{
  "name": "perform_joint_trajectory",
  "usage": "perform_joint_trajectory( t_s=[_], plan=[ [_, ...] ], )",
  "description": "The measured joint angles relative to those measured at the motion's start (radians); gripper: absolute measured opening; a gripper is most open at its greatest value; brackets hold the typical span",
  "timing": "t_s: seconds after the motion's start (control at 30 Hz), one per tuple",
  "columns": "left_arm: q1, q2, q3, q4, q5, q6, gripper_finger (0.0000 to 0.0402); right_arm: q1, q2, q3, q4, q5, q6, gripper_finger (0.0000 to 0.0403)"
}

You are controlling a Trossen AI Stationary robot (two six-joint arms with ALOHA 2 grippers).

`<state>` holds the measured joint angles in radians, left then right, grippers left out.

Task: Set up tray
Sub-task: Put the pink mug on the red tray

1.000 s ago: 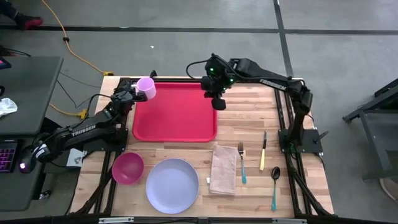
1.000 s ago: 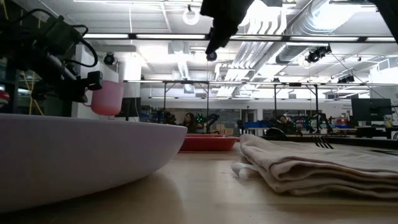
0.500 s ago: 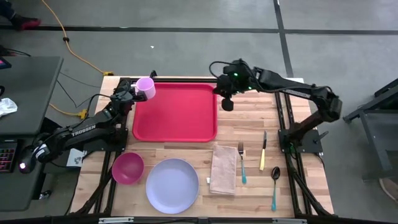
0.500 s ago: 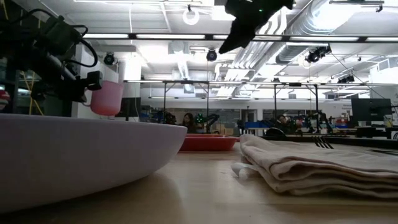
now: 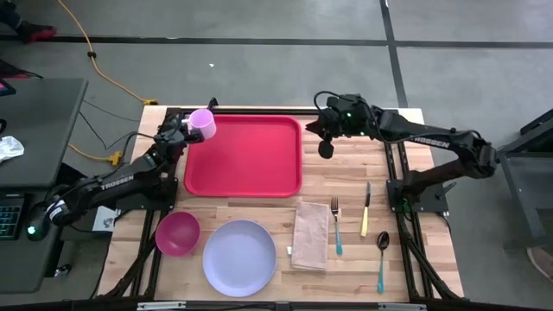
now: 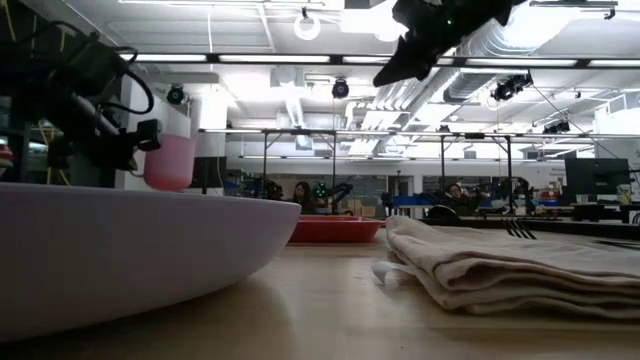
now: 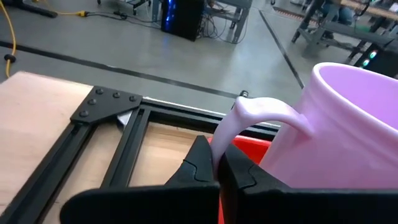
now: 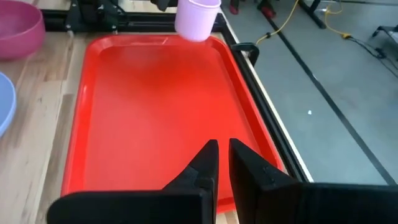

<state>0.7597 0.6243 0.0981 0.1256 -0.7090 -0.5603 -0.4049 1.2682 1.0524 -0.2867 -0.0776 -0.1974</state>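
Observation:
The red tray (image 5: pixel 244 160) lies flat on the wooden table, at the far middle. A pale pink mug (image 5: pixel 203 122) hangs upright over the tray's far left corner, with my left gripper (image 5: pixel 184 128) shut on it; the low view shows the mug (image 6: pixel 168 162) well above table height. My right gripper (image 5: pixel 326 149) is shut and empty. It hovers just past the tray's right rim and looks back across the tray (image 8: pixel 155 106) toward the mug (image 8: pixel 198 18). My left gripper pinches the mug's loop handle (image 7: pixel 219 140) between its two fingers (image 7: pixel 200 165), on the lower run of the loop. The fingers come from the table's left, near level and tipped a little down. The mug stands upright in the hold, mouth up, lifted clear of the tray.
Along the near edge lie a magenta bowl (image 5: pixel 178 233), a round lavender plate (image 5: pixel 239 257) and a folded beige napkin (image 5: pixel 311 235). Right of the napkin are a fork (image 5: pixel 335 226), a knife (image 5: pixel 365 210) and a spoon (image 5: pixel 381 257). Bare wood lies right of the tray.
My right gripper has gone from above the tray's far right part toward the table's right edge, past the tray's rim, and has tipped from pointing down to nearer level. It has stayed shut and empty. My left gripper has kept the mug where it was.

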Motion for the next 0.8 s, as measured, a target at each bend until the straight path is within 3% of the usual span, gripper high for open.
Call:
perform_joint_trajectory(
  t_s=[0.8],
  plan=[
    [0.0,0.052,-0.048,0.085,-0.059,-0.021,0.0022,-0.001,-0.016,-0.238,0.367,0.018,0.068,0.0016]
  ],
)
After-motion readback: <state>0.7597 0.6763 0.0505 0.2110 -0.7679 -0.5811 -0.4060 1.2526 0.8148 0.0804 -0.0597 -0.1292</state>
